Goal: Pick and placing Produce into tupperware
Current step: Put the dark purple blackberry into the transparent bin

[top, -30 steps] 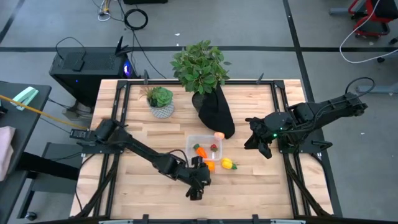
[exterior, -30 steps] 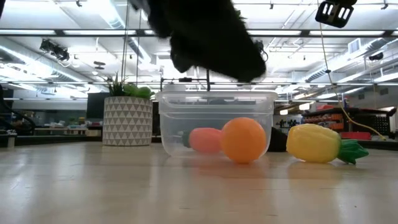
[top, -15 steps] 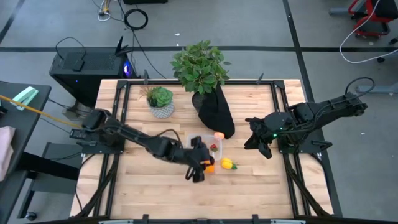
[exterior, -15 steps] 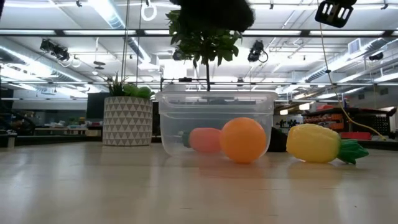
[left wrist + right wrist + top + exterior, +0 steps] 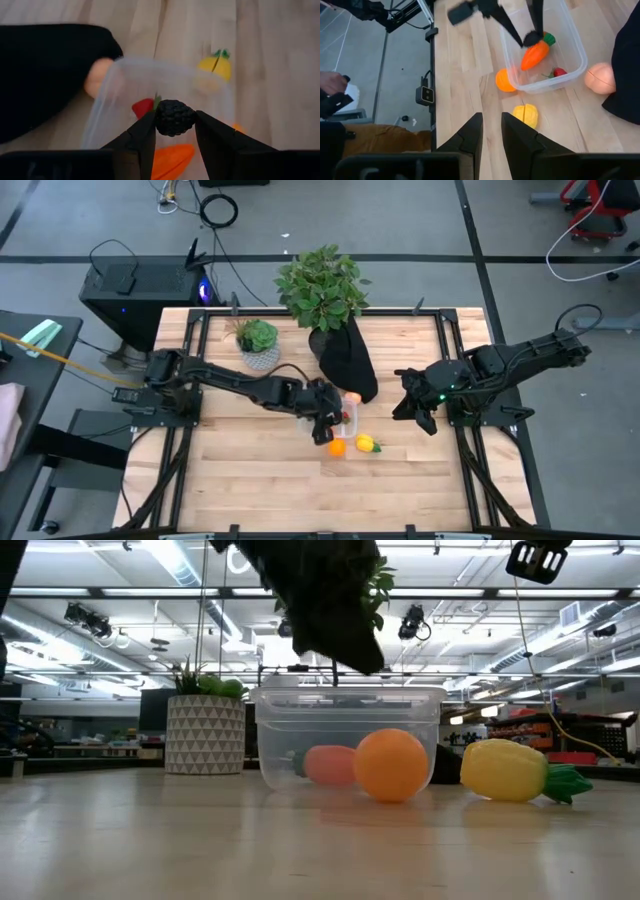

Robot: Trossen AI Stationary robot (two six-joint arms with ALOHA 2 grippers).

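In the high view, note that the left gripper (image 5: 322,423) is covering most of the tupperware (image 5: 349,423), so you are seeing little of its contents there; in the low view, the dark arm is blocking the space above the container rim and the gripped piece is not showing. Refer to the wrist views instead. The tupperware (image 5: 570,37) is sitting at the centre of the table, just in front of a black cloth (image 5: 347,363). Inside it, the carrot (image 5: 535,54) is lying tilted with its green top up, and the strawberry (image 5: 559,72) is resting near one wall. The orange (image 5: 504,81) is touching the container's outer wall, the yellow piece (image 5: 526,115) is lying just beside it on the table, and the peach-coloured ball (image 5: 599,78) is sitting outside, against the black cloth. The left gripper (image 5: 174,119) is reaching across from the left and hovering over the tupperware, its fingers (image 5: 144,135) clamping the tiny dark piece (image 5: 174,117) between them. The right gripper (image 5: 422,415) is waiting at the right side of the table, its fingers (image 5: 472,131) standing close together with a narrow gap and holding nothing.
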